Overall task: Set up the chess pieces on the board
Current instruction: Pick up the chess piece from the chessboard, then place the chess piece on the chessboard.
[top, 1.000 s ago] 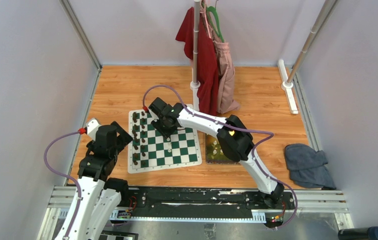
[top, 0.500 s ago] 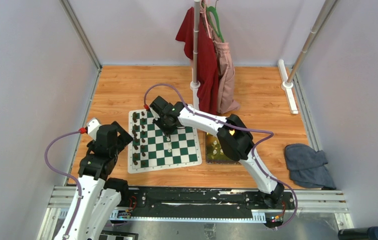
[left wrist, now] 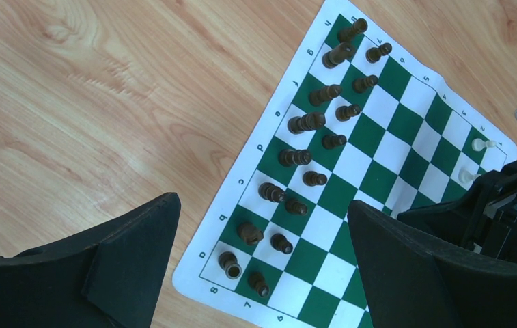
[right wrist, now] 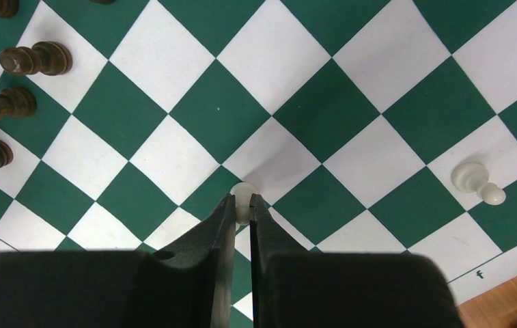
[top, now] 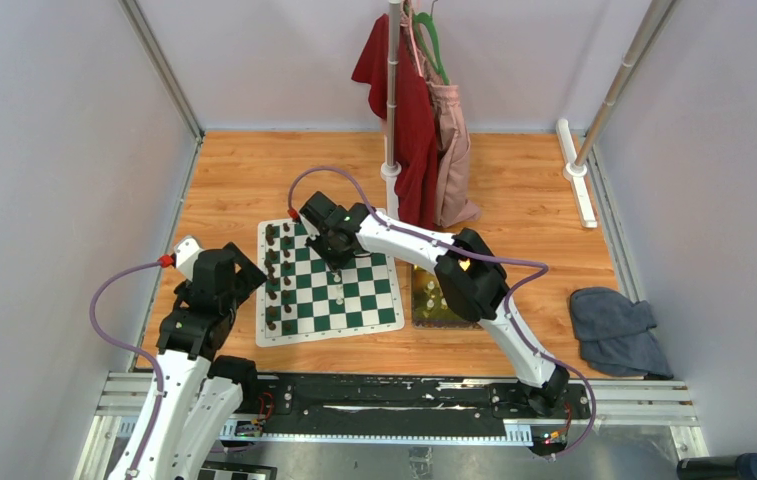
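Wooden table (top: 514,200), green-white board (top: 354,300) laid flat. Right gripper (right wrist: 242,199): jaws narrowed within the last second, now pinched on one white pawn (right wrist: 243,193) over mid-board. Left gripper (left wrist: 262,208): spread wide, empty, beside board. Pawn apparently secured; home-square placement outstanding.

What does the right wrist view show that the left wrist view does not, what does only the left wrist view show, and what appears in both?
Only the right wrist view: a close look at the right gripper, its jaws closed on a cream-white piece. Only the left wrist view: the open left gripper and both full rows of dark brown chessmen. Both: the green and white board, some of the dark chessmen, and a white pawn standing clear of the jaws.
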You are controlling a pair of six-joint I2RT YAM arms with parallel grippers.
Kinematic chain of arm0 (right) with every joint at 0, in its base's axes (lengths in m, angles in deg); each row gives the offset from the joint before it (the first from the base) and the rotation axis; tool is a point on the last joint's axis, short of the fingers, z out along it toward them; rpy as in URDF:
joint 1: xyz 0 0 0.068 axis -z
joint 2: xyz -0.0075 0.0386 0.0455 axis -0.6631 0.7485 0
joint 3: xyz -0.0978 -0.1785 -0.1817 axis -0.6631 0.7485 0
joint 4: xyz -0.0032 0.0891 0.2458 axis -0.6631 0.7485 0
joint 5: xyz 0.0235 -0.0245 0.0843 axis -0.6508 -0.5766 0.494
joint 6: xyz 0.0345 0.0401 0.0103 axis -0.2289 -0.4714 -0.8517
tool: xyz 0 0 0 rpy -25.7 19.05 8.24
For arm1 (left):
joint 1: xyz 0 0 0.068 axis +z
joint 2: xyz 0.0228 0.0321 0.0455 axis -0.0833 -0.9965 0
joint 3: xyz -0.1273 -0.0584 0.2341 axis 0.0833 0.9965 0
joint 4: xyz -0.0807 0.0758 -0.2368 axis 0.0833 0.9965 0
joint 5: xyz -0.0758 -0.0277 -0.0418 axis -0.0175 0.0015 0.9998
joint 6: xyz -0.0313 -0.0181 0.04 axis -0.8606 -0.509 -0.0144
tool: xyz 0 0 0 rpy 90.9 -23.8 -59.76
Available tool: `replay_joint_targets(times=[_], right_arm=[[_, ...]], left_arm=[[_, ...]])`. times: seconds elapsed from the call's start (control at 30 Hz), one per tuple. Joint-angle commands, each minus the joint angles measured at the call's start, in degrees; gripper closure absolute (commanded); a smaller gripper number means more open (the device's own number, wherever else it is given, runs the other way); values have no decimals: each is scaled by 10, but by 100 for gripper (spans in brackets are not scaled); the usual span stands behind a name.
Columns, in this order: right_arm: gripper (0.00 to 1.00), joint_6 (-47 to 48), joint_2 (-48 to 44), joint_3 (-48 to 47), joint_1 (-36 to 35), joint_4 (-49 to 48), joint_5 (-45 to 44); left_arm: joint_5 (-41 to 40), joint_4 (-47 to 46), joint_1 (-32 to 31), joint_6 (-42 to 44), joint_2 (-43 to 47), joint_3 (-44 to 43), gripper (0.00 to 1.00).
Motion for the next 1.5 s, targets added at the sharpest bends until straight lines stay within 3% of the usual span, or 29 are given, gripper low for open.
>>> replay_joint_targets(times=[0.0, 0.73, 1.47], right_arm=[[100, 2, -9, -25, 7, 9, -14], [100, 4, -56, 17, 61, 15, -74], [100, 1, -29, 21, 89, 23, -66]], left_arm=[[2, -4, 3, 3, -3, 7, 0], [1, -4, 3, 5, -5, 6, 0], [-1, -5, 3, 5, -8, 6, 0]])
